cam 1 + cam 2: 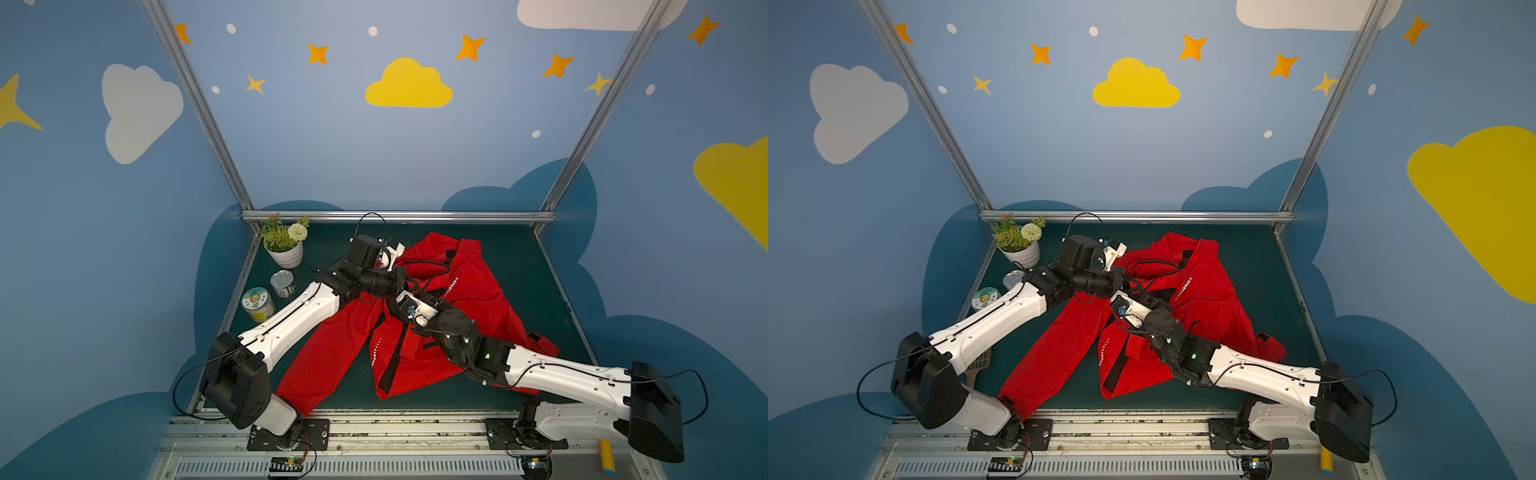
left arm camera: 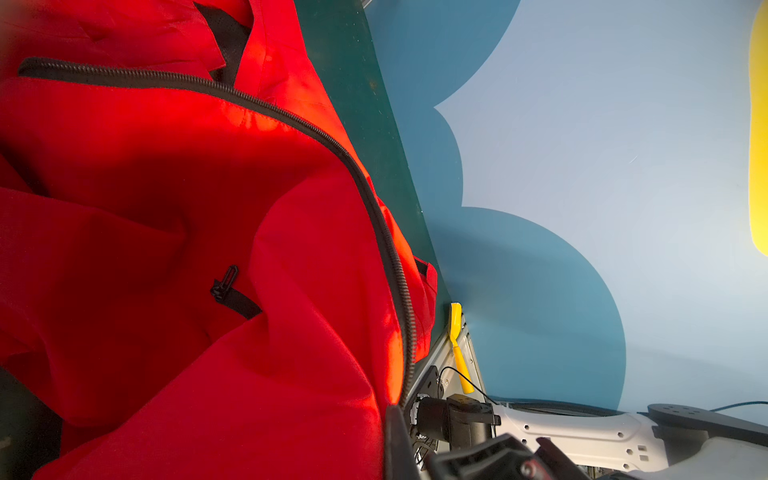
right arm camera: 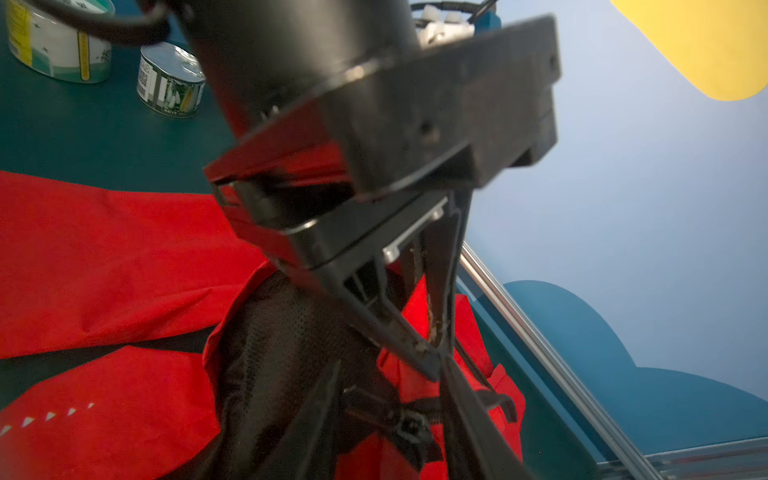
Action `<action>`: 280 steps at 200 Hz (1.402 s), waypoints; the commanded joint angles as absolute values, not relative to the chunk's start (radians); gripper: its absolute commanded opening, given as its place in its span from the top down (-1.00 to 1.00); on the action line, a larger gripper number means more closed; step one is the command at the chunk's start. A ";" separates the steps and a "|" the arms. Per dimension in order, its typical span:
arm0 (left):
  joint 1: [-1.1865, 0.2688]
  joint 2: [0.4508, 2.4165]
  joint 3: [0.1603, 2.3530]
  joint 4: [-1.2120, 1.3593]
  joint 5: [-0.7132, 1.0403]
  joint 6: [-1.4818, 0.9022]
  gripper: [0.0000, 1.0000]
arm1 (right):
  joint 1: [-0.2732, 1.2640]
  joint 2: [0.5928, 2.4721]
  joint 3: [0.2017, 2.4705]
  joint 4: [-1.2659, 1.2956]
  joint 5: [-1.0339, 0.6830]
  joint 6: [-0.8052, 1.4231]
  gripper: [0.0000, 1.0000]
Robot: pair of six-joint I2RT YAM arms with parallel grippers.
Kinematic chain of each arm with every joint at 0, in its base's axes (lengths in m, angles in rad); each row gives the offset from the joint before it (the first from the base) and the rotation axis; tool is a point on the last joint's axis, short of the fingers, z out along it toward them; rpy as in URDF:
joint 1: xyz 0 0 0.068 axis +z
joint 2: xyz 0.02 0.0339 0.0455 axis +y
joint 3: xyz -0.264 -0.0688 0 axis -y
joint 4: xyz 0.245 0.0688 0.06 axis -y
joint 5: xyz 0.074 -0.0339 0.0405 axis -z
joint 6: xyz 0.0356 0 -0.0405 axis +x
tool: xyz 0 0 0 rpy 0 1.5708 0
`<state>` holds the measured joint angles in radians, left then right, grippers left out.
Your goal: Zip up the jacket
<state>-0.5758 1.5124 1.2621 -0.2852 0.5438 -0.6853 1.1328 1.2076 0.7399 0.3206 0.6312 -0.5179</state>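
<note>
lying crumpled across the middle of the dark green tabletop (image 1: 519,257): one jacket (image 1: 478,299), bright red, front not zipped, black mesh lining (image 3: 270,332) exposed between the panels. one sleeve (image 1: 324,357) runs out to the tabletop's front edge on the left. small white lettering (image 1: 451,286) on the chest.

front zipper (image 2: 365,187): black teeth along one loose edge, curving over a raised fold in the left wrist view.

pocket zipper pull (image 2: 226,282): black, lying flat on the red cloth.

left gripper (image 3: 433,353): over the jacket's middle. its fingers (image 3: 386,324) are clenched tip to tip on the jacket's black zipper edge, as the right wrist view shows.

right gripper (image 1: 394,300): close beside the left one, over the open front. its fingers are hidden under the wrist camera in both top views but visible in its own view, the tips standing apart.

along the tabletop's left edge, apart from the jacket: potted plant (image 1: 284,245) in a white pot, tin can (image 1: 283,284), labelled jar (image 1: 258,305).

yellow-handled tool (image 1: 606,455): on the front rail, right side.
</note>
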 commanded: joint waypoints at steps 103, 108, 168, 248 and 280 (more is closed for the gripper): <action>-0.569 1.473 1.250 -0.284 0.512 -0.678 0.93 | 1.083 1.090 0.709 0.254 0.586 -0.404 1.00; -0.568 1.471 1.251 -0.287 0.511 -0.678 0.94 | 1.074 1.081 0.705 0.248 0.577 -0.387 1.00; -0.561 1.452 1.233 -0.316 0.511 -0.663 0.94 | 0.948 0.999 0.678 0.211 0.396 -0.214 1.00; -0.554 1.403 1.221 -0.429 0.517 -0.590 0.93 | 0.805 1.030 0.680 0.205 0.200 -0.137 1.00; -0.515 1.380 1.257 -0.537 0.539 -0.507 0.94 | 0.771 1.056 0.706 0.221 0.235 -0.119 1.00</action>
<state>-0.5617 1.4300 1.2274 -0.3836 0.5282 -0.5957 0.8150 1.0420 0.6895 0.2245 0.1299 -0.1371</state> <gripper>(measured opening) 0.049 0.047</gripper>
